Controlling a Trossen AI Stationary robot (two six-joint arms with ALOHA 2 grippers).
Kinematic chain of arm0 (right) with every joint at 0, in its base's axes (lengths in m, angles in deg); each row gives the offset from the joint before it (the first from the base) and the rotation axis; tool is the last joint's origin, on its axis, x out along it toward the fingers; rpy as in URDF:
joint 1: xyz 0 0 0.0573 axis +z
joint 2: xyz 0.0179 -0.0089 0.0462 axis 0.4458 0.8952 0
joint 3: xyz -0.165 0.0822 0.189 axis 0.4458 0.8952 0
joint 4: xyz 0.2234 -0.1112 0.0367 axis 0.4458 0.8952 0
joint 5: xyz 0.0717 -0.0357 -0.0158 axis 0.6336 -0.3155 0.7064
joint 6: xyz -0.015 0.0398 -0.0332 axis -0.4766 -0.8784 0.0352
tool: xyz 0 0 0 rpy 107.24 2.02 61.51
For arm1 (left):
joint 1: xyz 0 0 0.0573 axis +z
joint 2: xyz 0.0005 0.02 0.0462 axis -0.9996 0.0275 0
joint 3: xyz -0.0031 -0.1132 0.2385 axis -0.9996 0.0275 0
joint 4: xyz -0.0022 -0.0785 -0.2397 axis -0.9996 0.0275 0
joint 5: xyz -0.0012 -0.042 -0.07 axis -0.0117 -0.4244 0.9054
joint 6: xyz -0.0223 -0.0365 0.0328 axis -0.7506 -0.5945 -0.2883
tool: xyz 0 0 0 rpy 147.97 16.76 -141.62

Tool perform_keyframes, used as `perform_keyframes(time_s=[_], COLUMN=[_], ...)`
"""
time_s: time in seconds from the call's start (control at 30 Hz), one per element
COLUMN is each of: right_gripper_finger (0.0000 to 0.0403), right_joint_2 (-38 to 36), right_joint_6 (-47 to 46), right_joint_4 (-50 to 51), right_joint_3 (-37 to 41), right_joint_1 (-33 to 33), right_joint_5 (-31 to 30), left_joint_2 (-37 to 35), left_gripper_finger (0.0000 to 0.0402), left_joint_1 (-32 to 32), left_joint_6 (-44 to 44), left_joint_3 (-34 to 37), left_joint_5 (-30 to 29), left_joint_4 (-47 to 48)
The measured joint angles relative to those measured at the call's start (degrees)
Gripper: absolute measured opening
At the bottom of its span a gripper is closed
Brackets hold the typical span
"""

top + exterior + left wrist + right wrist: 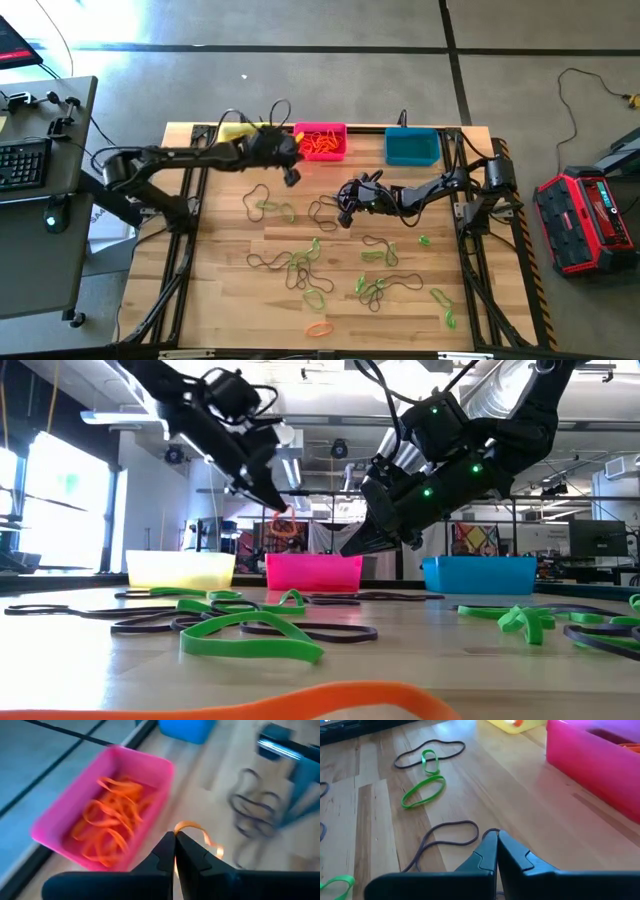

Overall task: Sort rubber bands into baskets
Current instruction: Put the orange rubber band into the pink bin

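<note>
- Wooden table (230,290) of pale planks, framed by black rails along its sides.
- Grey desk (40,250) off the table's left edge, carrying a black keyboard (22,165) and a dark mouse (55,212).
- Red and black case (588,220) on the concrete floor, right of the table.
- Thin cable (572,100) looping over the floor beyond that case.
- Dark seam lines (455,60) crossing the grey floor.
- Bright window (65,510) at the room's far left in the low view.
</note>
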Motion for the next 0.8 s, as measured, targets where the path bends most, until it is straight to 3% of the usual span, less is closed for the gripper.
perform_keyframes(time_s=[0.37, 0.57, 0.8], right_gripper_finger=[0.0, 0.0, 0.0], right_joint_2=[0.0, 0.0, 0.0], right_joint_6=[-0.2, -0.6, -0.6], right_joint_4=[0.5, 1.8, 1.8], right_joint_3=[0.0, 0.0, 0.0], right_joint_1=[0.3, 0.3, 0.3], right_joint_5=[-1.7, -1.7, -1.7], left_joint_2=[16.5, 19.5, 20.1], left_gripper_finger=[0.0001, 0.0005, 0.0055], left_joint_1=[6.7, 8.2, 8.2], left_joint_6=[7.9, 9.3, 9.2], left_joint_3=[-15.0, -16.4, -16.4], left_joint_5=[0.0, 0.0, 0.1], left_joint_4=[0.0, -1.2, -0.9])
